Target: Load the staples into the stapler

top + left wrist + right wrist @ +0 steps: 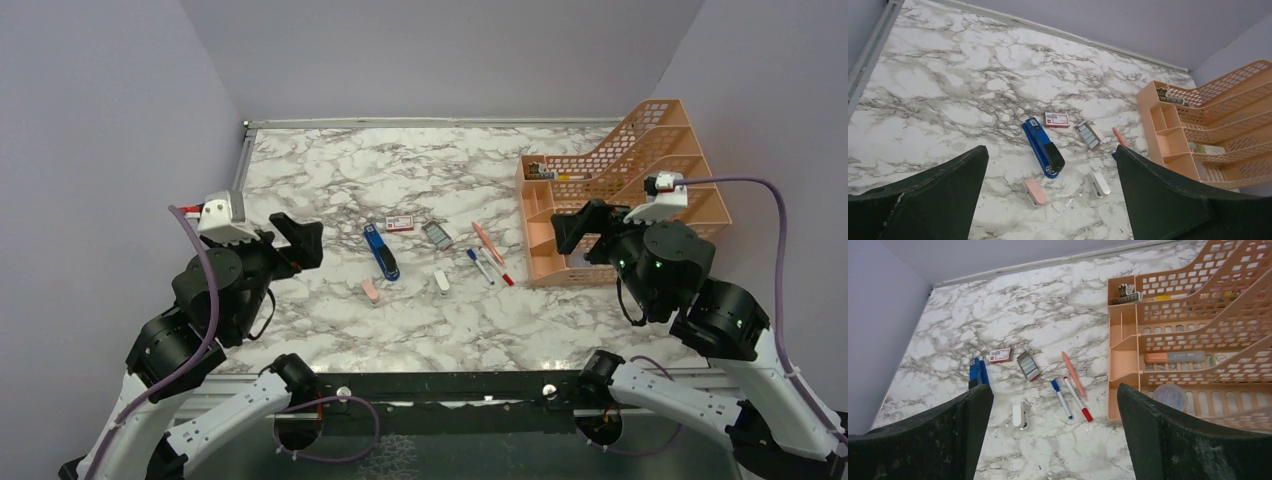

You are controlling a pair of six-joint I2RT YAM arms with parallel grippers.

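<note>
The blue stapler lies shut on the marble table, left of centre; in the right wrist view its end shows behind my left finger. The staples' red-and-white sleeve lies just beyond it. The grey tray of staples lies to the sleeve's right. My left gripper hangs open, left of the stapler and above the table. Over by the organizer, my right gripper is open too. Neither holds anything.
A pink eraser and a white block lie near the stapler. A blue-capped pen, a red-capped pen and an orange pen lie right of centre. An orange desk organizer stands at the right.
</note>
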